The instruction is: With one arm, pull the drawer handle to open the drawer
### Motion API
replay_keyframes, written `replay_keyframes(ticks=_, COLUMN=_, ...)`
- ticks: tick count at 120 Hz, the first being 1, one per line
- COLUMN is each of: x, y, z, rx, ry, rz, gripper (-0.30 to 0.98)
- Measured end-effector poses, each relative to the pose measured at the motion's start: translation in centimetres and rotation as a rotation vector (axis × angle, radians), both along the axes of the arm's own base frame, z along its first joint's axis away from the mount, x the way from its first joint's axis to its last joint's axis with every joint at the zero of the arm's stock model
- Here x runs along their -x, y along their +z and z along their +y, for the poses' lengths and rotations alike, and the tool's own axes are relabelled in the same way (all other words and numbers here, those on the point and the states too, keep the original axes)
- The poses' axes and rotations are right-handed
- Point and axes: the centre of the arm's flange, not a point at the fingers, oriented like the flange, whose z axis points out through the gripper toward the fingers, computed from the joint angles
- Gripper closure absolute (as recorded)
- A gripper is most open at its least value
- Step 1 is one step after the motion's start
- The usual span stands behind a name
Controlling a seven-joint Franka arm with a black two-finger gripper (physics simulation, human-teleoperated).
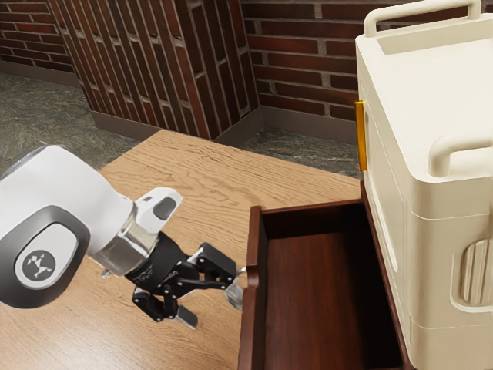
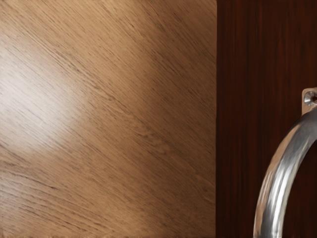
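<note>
My gripper [image 1: 211, 305] is open in the exterior view, its two fingers spread well apart beside the drawer front. One finger overlaps the silver handle [image 1: 242, 277] there, and whether they touch I cannot tell; the other stands farther from the drawer front, over the table. The dark red-brown drawer [image 1: 253, 308] stands pulled out, with its inside showing. In the wrist view, the curved metal handle [image 2: 278, 191] is mounted on the dark drawer front [image 2: 240, 119], with a screw plate at its end.
A large cream case [image 1: 447, 92] with rounded handles rises behind the drawer, and a yellow strip [image 1: 361, 136] shows on its side. The wooden table [image 1: 200, 177] extends around the drawer and under my hand. Brick walls stand beyond it.
</note>
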Motion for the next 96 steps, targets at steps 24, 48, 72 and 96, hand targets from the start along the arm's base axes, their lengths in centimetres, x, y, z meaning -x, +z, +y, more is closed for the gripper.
replay_keyframes(ticks=24, x=1.0, y=-0.1, z=0.9, rx=0.011, ry=0.019, rz=0.012, gripper=0.00)
replay_keyframes(ticks=48, x=1.5, y=-0.1, z=1.5, rx=0.001, ry=0.028, rz=0.022, gripper=0.00)
replay_keyframes(ticks=72, x=2.1, y=0.2, z=2.1, rx=-0.024, ry=0.031, rz=0.029, gripper=0.00)
replay_keyframes(ticks=96, x=2.4, y=0.1, z=2.1, rx=-0.050, ry=0.024, rz=0.036, gripper=0.01)
